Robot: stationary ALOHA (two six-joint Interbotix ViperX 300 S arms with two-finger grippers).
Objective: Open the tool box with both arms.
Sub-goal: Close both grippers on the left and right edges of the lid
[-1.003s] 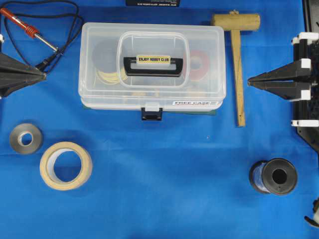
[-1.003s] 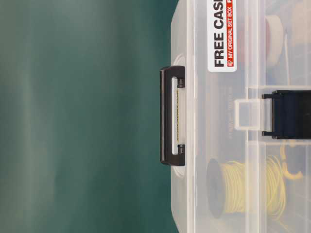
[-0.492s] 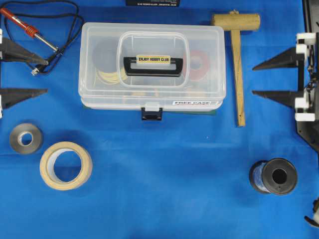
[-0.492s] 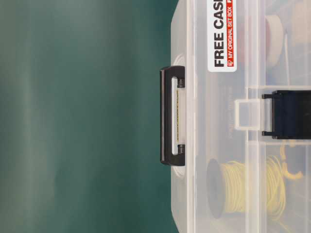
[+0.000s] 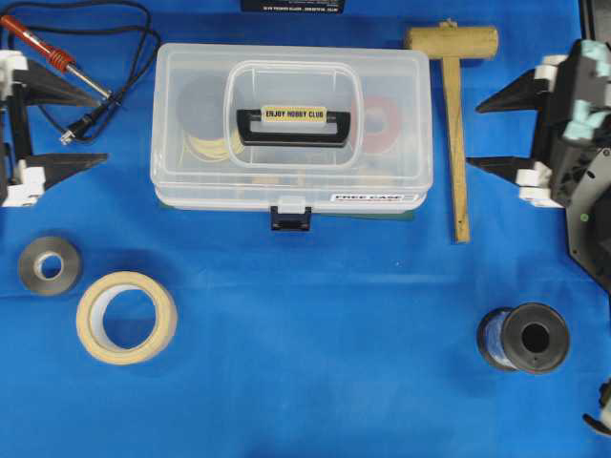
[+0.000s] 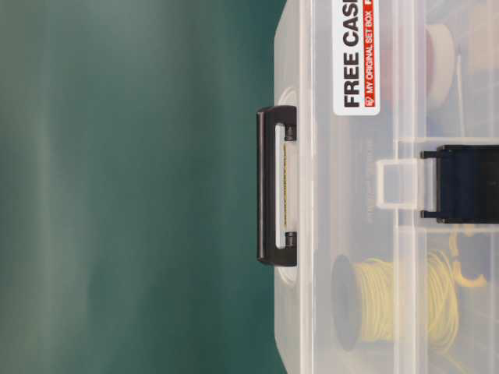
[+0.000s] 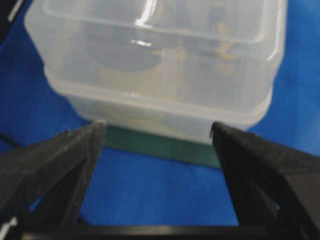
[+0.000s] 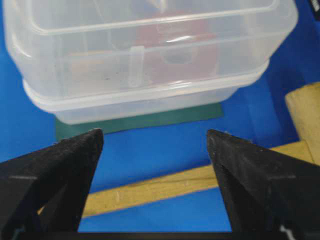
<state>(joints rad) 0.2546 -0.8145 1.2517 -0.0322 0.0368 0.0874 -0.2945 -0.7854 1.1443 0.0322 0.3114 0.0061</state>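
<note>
While both grippers stand with their jaws spread wide and nothing between them, the tool box (image 5: 291, 129) sits shut at about twelve o'clock on the blue cloth (image 5: 315, 343), its lid down and its black front latch (image 5: 290, 217) at the six o'clock edge. The black handle (image 5: 293, 124) sticks up from the lid. The left gripper (image 5: 91, 124) waits at nine o'clock of the box, well apart from it, fingers pointing toward its short wall; the right gripper (image 5: 482, 132) stands at three o'clock, likewise apart, with the wooden mallet (image 5: 454, 114) lying between it and the box. A soldering iron (image 5: 52, 57) with its black cord lies at ten o'clock of the box. A grey tape roll (image 5: 49, 265) and a tan masking-tape roll (image 5: 126, 317) lie at about seven o'clock, and a dark spool (image 5: 525, 338) at four o'clock. A green mat (image 7: 165, 145) shows under the box in the left wrist view.
</note>
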